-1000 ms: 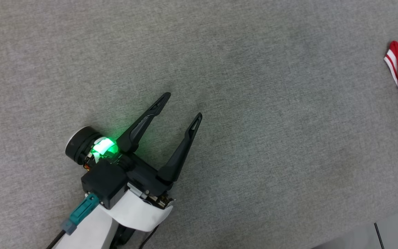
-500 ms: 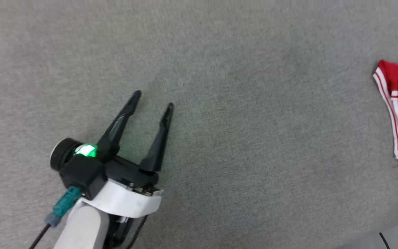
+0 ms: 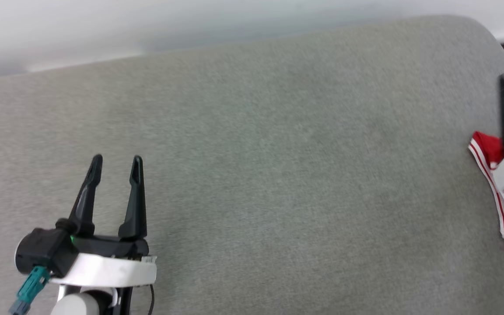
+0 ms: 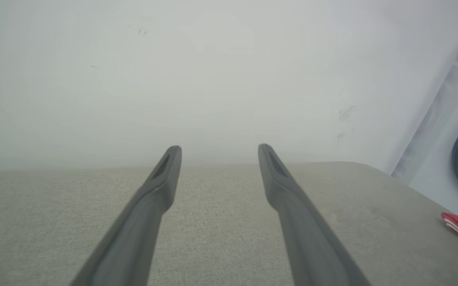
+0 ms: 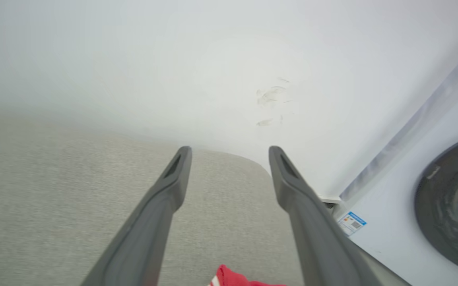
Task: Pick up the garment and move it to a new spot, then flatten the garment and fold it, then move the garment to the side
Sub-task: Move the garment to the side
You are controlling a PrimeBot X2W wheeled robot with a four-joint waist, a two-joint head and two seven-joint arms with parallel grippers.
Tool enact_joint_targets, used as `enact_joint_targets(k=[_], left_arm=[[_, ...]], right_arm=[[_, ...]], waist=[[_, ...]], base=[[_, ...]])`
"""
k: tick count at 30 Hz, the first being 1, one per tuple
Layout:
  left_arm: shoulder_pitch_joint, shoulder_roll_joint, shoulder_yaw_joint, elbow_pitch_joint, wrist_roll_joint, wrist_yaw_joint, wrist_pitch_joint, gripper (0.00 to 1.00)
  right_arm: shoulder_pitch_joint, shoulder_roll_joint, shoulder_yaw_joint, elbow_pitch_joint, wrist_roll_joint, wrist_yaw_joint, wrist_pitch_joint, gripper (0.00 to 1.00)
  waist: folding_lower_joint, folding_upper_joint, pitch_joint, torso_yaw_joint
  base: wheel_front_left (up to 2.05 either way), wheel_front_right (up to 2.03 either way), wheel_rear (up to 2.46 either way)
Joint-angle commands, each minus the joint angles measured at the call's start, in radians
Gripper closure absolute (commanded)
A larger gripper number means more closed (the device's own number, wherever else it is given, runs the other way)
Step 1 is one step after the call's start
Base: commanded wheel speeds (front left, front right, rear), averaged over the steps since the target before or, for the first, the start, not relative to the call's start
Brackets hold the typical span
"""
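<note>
Moved: the head camera has tipped up to the wall, and the right gripper (image 5: 229,153) now hangs over the shirt (image 3: 484,151).
Grippers: both spread and empty, with the left gripper (image 3: 117,159) well apart from the shirt.
Shirt: at the right edge of the grey cushion (image 3: 278,175).
Risk: a finger could snag the cloth and drag it off.
Views: the right wrist view adds a washing machine (image 5: 451,206); the head view gives the striped trim.

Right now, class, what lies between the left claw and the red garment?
Nothing but bare grey upholstery. In the head view it runs unbroken from the left claw to the red garment at the right edge; the left wrist view agrees.
</note>
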Motion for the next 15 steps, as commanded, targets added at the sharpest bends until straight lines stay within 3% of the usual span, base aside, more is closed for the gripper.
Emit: enact_joint_targets(k=[1, 8, 15], left_arm=[[0.027, -0.008, 0.016, 0.003, 0.002, -0.001, -0.002, 0.0], [0.087, -0.029, 0.037, 0.027, -0.005, -0.001, -0.002, 0.0], [0.118, -0.034, 0.045, 0.062, 0.002, -0.002, -0.002, 0.0]], right_arm=[[0.045, 0.036, 0.005, -0.036, 0.042, -0.001, -0.016, 0.0], [0.242, 0.159, 0.009, -0.183, 0.131, -0.001, -0.104, 0.0], [0.365, 0.263, 0.025, -0.223, 0.117, -0.001, -0.188, 0.0]], waist=[[0.0001, 0.0, -0.063, 0.056], [0.0001, 0.0, -0.117, 0.101], [0.0001, 0.0, -0.144, 0.123]], base=[[0.0, 0.0, 0.0], [0.0, 0.0, 0.0], [0.0, 0.0, 0.0]])
